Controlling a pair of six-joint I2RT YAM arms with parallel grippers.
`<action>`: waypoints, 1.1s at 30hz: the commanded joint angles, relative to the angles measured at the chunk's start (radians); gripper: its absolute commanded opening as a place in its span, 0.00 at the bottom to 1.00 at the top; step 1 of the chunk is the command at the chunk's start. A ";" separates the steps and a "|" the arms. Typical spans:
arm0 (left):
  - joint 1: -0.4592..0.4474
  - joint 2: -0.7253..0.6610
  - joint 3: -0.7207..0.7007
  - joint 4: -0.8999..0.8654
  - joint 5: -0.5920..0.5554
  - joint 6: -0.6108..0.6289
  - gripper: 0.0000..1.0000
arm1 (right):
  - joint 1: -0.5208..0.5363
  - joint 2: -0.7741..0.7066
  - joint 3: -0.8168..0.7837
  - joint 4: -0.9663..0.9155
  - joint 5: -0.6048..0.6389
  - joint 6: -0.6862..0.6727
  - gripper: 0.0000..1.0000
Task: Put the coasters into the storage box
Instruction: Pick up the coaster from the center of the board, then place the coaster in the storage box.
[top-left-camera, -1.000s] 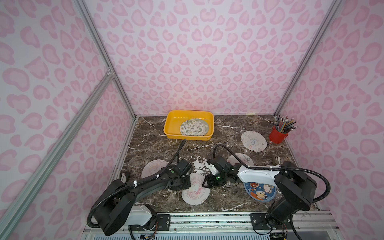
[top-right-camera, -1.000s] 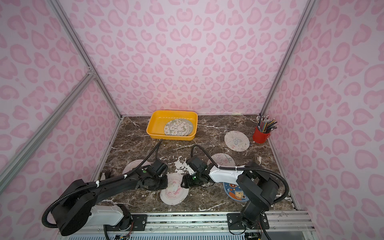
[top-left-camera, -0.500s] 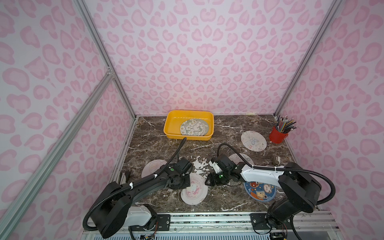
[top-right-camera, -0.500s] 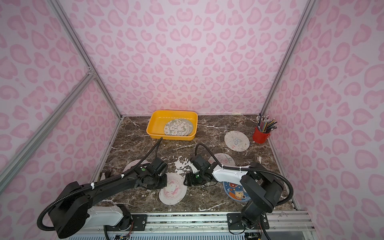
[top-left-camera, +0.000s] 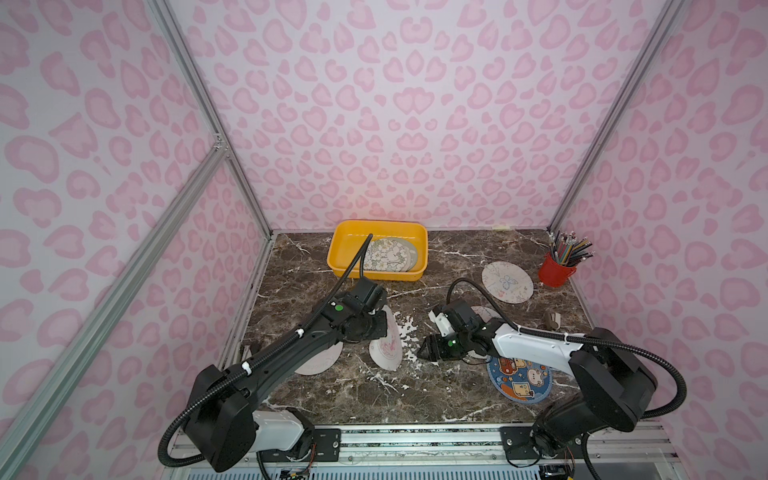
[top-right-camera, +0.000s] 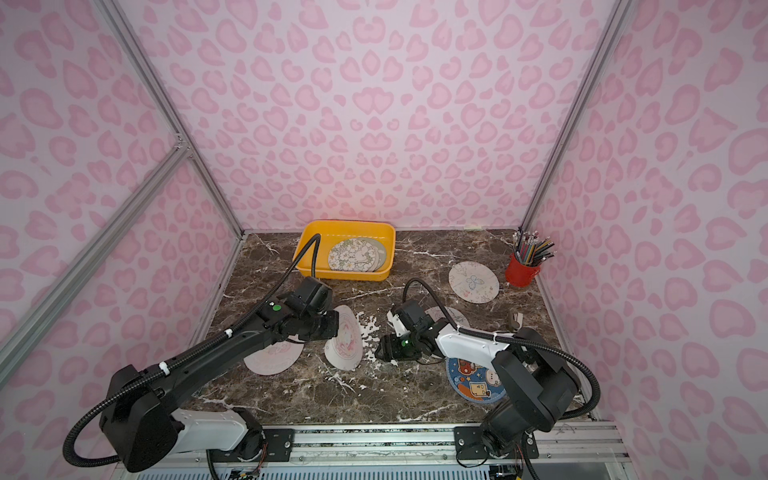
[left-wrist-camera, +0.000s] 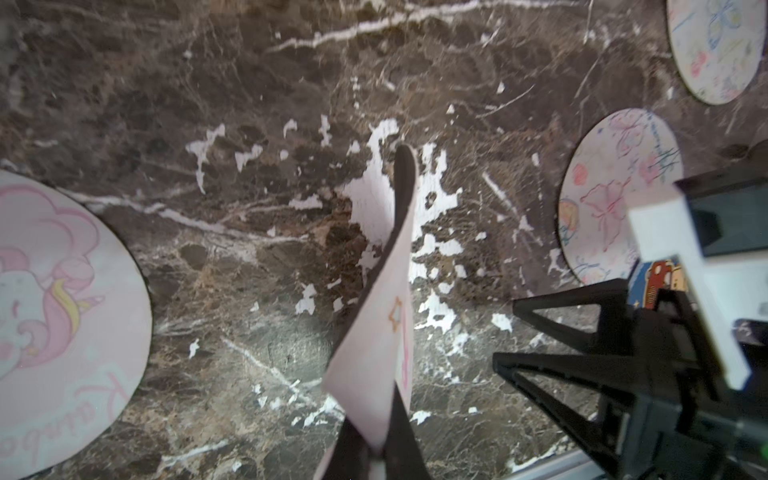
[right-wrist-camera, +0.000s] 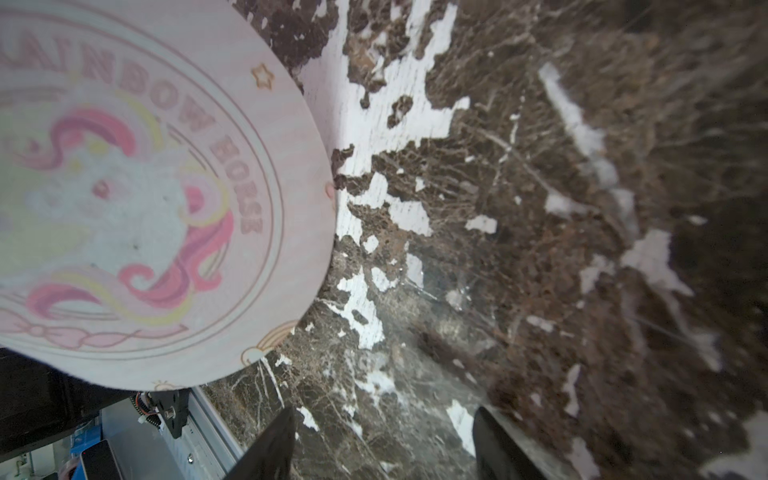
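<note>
Left hand (top-left-camera: 379, 328) clamped on rim of pink unicorn coaster (top-left-camera: 386, 347); disc stands near upright at mid-surface, lower edge seemingly touching surface (top-left-camera: 374, 399), hard to tell. Right hand (top-left-camera: 424, 350) just beside it, jaws apart, empty. Flat on surface: second unicorn coaster (top-left-camera: 318, 361) under left arm, butterfly coaster (top-left-camera: 507, 281) near red pencil cup (top-left-camera: 556, 272), dark blue coaster (top-left-camera: 519, 380) partly under right arm. Yellow storage box (top-left-camera: 345, 245) at back wall, floral coasters (top-left-camera: 388, 257) stacked inside.

The tabletop (top-left-camera: 415, 395) looks like dark brown marble with a slight sheen (broken by white, rough-looking patches), the storage box (top-left-camera: 341, 246) is smooth glossy yellow plastic, and the unicorn coaster (left-wrist-camera: 374, 340) has a matt printed face over dark backing.
</note>
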 joint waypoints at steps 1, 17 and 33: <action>0.035 0.034 0.084 -0.012 0.039 0.078 0.02 | -0.014 -0.003 0.003 0.005 -0.018 -0.028 0.69; 0.175 0.393 0.580 0.001 0.217 0.202 0.02 | -0.071 0.009 0.043 0.001 -0.055 -0.052 0.71; 0.284 0.850 1.106 0.037 0.345 0.256 0.02 | -0.134 0.053 0.056 0.010 -0.075 -0.059 0.71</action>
